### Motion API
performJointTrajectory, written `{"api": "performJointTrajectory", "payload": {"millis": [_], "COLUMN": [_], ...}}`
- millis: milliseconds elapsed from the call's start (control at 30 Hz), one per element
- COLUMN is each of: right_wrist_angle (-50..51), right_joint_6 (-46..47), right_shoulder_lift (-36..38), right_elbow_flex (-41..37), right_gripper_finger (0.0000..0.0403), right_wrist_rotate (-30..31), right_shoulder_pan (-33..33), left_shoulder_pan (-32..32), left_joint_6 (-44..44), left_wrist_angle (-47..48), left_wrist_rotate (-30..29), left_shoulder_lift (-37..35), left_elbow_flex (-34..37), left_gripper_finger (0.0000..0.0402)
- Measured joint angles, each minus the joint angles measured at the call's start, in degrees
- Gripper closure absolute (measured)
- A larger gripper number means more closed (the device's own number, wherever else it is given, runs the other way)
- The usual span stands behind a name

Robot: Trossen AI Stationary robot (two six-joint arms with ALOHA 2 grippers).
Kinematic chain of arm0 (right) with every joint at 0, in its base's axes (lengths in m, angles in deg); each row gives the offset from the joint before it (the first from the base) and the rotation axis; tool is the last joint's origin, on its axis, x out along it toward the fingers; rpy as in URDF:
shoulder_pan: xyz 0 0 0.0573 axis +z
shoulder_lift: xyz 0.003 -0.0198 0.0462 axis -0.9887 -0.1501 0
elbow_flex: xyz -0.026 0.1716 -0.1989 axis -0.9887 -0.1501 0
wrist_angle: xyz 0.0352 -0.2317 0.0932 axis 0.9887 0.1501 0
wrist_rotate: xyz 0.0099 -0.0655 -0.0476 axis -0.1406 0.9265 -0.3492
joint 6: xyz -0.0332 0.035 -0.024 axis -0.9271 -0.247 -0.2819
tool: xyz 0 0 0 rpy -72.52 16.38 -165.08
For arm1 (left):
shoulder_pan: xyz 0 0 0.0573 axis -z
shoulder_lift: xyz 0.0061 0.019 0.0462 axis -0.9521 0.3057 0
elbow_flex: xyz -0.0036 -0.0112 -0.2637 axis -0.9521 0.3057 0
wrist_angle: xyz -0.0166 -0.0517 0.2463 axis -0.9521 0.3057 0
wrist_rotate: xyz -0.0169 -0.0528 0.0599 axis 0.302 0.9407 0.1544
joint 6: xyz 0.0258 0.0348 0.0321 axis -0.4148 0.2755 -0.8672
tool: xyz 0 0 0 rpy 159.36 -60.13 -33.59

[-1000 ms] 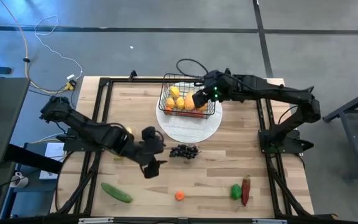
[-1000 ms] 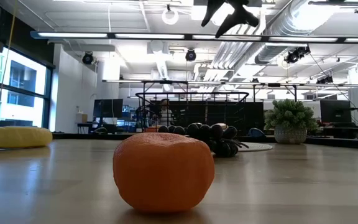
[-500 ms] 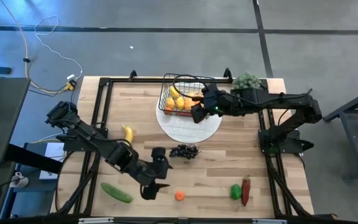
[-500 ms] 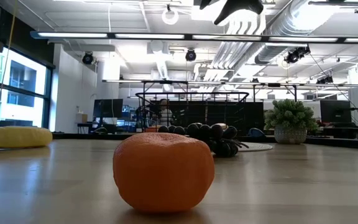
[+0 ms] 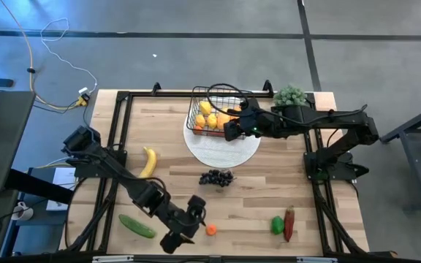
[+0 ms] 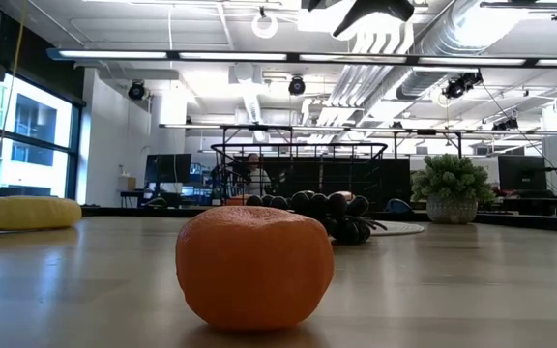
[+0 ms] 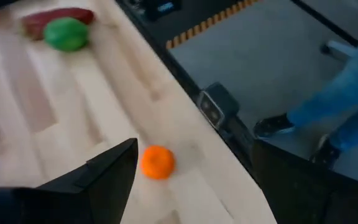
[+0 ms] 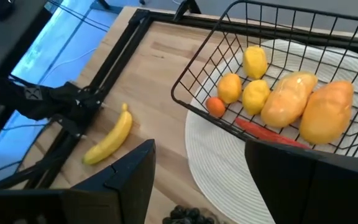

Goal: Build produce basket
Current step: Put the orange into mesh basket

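Note:
The black wire basket (image 5: 212, 115) stands on the round white plate (image 5: 225, 150) at the table's far middle. It holds lemons (image 8: 254, 61), two mangoes (image 8: 325, 112), a small orange and a red chili. My right gripper (image 5: 228, 131) is open and empty over the plate at the basket's near right corner. My left gripper (image 5: 198, 222) is open and empty above the table's near edge. A loose orange (image 7: 158, 162) lies on the table just ahead of its fingers. The banana (image 5: 148, 161), grapes (image 5: 216, 177), cucumber (image 5: 136, 226), green pepper (image 5: 277, 225) and another red chili (image 5: 289, 222) lie on the table.
A green bushy plant (image 5: 291, 93) stands at the far right corner. A black frame runs along the table's edges (image 5: 115, 146). A person's blue-clad leg (image 7: 347, 106) shows on the floor beyond the near edge. Bare wood lies between the banana and the plate.
My left gripper has gone from beside the grapes toward the table's near edge, ending next to the loose orange. My right gripper has drawn back from over the basket's right side toward the near side, now over the plate.

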Motion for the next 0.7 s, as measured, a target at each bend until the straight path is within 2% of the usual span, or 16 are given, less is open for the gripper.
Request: {"api": "performJointTrajectory", "payload": {"millis": [200,567,700], "right_wrist_angle": [-0.26,0.13,0.33], "right_joint_6": [0.43,2.32,2.32], "right_shoulder_lift": [0.00,-0.04,-0.04], "right_elbow_flex": [0.00,0.00,0.00], "right_gripper_finger": [0.0174,0.0174,0.0174], "right_wrist_rotate": [-0.70,-0.91,-0.91], "right_shoulder_pan": [0.43,3.26,4.11], "left_shoulder_pan": [-0.44,-0.99,-1.44], "left_joint_6": [-2.60,-3.95,-3.96], "left_wrist_angle": [-4.63,-10.09,-11.28], "left_wrist_rotate": [3.86,3.87,1.61], "left_shoulder_lift": [4.32,13.47,15.72], "left_elbow_flex": [0.00,0.00,0.02], "left_gripper_finger": [0.0101,0.0101,0.0101]}}
